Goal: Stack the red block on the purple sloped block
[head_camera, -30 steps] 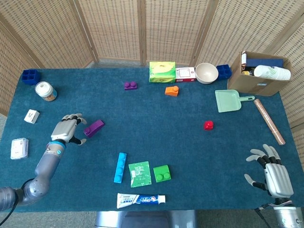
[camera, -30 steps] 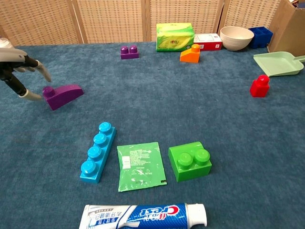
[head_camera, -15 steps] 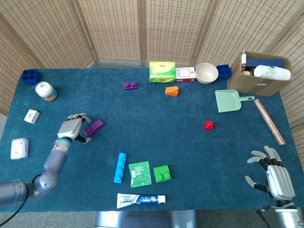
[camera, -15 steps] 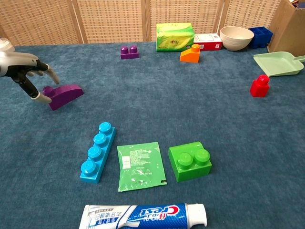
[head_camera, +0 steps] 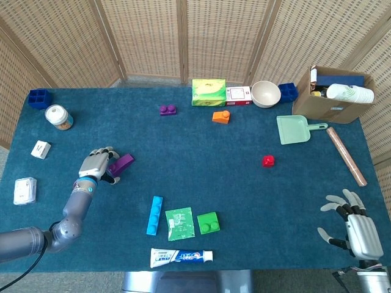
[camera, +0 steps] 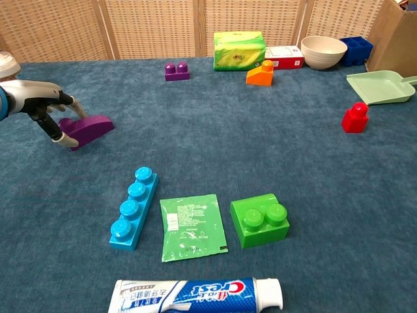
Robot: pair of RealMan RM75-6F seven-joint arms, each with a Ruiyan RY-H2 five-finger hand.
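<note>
The purple sloped block [head_camera: 122,163] [camera: 88,128] lies on the blue cloth at the left, its stud end toward my left hand [head_camera: 96,165] [camera: 40,104]. That hand's thumb and fingers [camera: 60,135] straddle the stud end, still apart, and the block sits flat on the cloth. The red block [head_camera: 268,161] [camera: 355,118] stands upright far off to the right, nothing touching it. My right hand [head_camera: 357,231] hovers at the near right corner with its fingers spread and nothing in it; only the head view shows it.
Between the two blocks lie a long blue brick [head_camera: 154,215], a green packet [head_camera: 179,223], a green brick [head_camera: 208,223] and a toothpaste tube [head_camera: 181,256]. A small purple brick [head_camera: 168,110], orange brick [head_camera: 221,116], bowl [head_camera: 266,93], dustpan [head_camera: 293,129] and cardboard box [head_camera: 333,94] line the back.
My left hand has come down until its fingers reach the purple sloped block's stud end. The right hand has drifted slightly down toward the table's near edge. The blocks have not moved.
</note>
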